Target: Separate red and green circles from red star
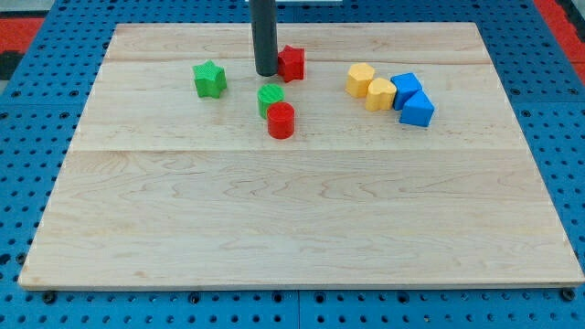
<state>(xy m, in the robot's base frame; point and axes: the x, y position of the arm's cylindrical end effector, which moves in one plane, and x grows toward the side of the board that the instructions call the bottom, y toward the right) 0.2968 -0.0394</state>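
My tip (266, 72) stands on the board at the view's top, just left of the red star (292, 62) and touching or nearly touching it. The green circle (270, 98) lies below the tip, with a small gap between them. The red circle (281, 120) sits against the green circle's lower right side. Both circles lie apart from the red star, below it.
A green star (209, 79) lies left of the tip. Two yellow blocks (361, 79) (380, 93) and two blue blocks (406, 88) (417, 110) cluster at the view's upper right. The wooden board (302, 219) rests on a blue pegboard.
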